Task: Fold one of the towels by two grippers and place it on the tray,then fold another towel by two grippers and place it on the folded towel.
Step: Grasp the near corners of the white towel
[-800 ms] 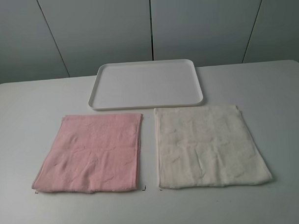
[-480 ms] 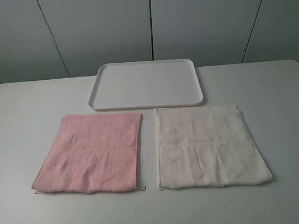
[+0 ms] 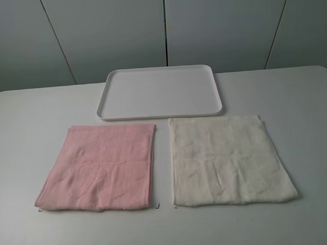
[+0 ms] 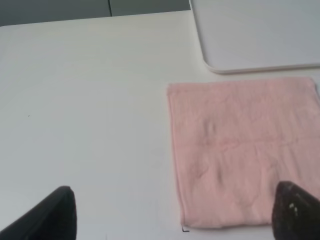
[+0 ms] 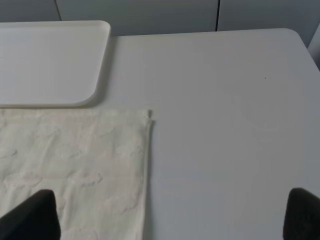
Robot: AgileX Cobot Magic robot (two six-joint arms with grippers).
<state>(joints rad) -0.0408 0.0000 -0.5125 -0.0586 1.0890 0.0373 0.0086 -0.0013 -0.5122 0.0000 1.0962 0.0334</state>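
The cream towel (image 3: 228,159) lies flat and unfolded on the right of the white table, also seen in the right wrist view (image 5: 75,170). The pink towel (image 3: 100,166) lies flat on the left (image 4: 240,150). Behind both sits the white tray (image 3: 160,92) with nothing on it. Neither arm shows in the high view. My left gripper (image 4: 175,212) is open, high above the table, with one fingertip (image 4: 295,210) over the pink towel's edge. My right gripper (image 5: 170,215) is open too, one fingertip (image 5: 32,215) over the cream towel, the other over bare table.
The tray's corner shows in both wrist views (image 4: 260,35) (image 5: 50,60). Grey wall panels (image 3: 165,31) stand behind the table. Small black corner marks (image 3: 158,206) sit near the towels' front edges.
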